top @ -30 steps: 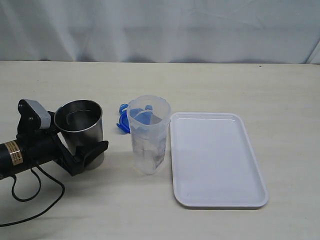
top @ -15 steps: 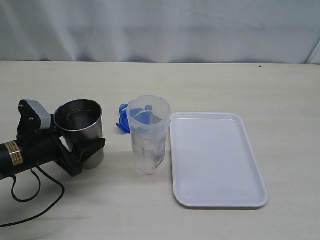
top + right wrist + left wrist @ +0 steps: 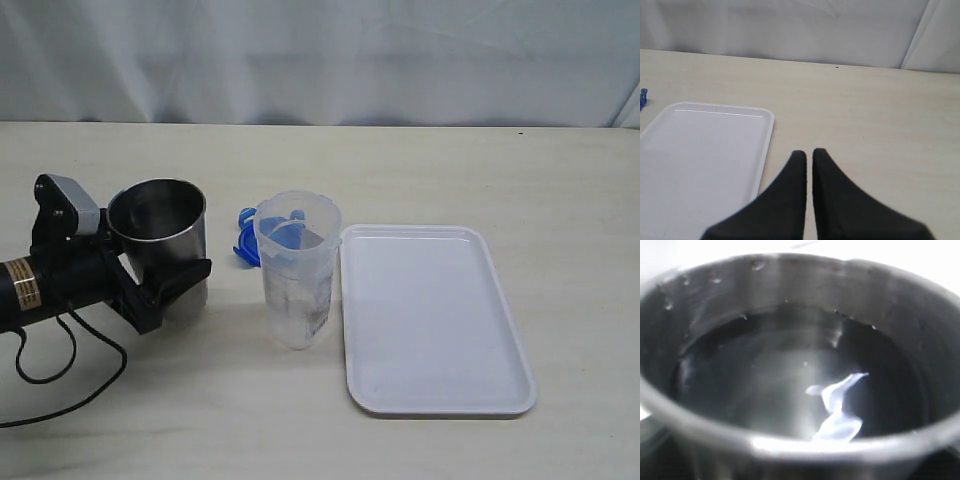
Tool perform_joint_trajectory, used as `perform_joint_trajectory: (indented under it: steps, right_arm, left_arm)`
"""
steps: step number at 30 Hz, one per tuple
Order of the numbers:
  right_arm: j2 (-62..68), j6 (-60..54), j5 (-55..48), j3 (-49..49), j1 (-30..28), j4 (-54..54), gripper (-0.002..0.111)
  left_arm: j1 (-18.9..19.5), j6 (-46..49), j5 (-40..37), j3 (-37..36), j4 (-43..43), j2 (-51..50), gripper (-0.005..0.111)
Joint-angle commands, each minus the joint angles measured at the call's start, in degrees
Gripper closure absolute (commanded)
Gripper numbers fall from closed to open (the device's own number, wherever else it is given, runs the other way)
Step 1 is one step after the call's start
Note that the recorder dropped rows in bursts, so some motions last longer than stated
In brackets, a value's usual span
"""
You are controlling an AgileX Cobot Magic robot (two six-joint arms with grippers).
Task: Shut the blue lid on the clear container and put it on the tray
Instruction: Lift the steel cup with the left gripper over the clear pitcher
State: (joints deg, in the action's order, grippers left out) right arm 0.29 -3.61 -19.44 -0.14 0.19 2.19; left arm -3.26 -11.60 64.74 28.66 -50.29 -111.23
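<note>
tray (image 3: 430, 330): smooth white plastic, i see a slight sheen
clear container (image 3: 297, 285): translucent smooth plastic
blue lid (image 3: 243, 248): glossy plastic
tumbler (image 3: 160, 245): grey metal, shiny inside
table (image 3: 450, 170): pale, matt, faintly grained

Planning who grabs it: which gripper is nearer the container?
Left. The left gripper grips the tumbler just beside the container; the right gripper, shut, hovers beyond the tray's far side.
</note>
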Motion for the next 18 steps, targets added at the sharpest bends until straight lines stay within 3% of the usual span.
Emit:
perform_joint_trajectory:
  steps: [1,18]
  right_arm:
    - [-0.3,0.0,-0.1,0.1,-0.4,0.0,0.104]
    - [-0.3,0.0,-0.1,0.1,-0.4,0.0,0.104]
  left_arm:
    - [-0.2,-1.1,5.2,0.8,-0.6,3.7,0.107]
    - [-0.3,-12.9,5.2,12.6,-1.5,6.1,0.107]
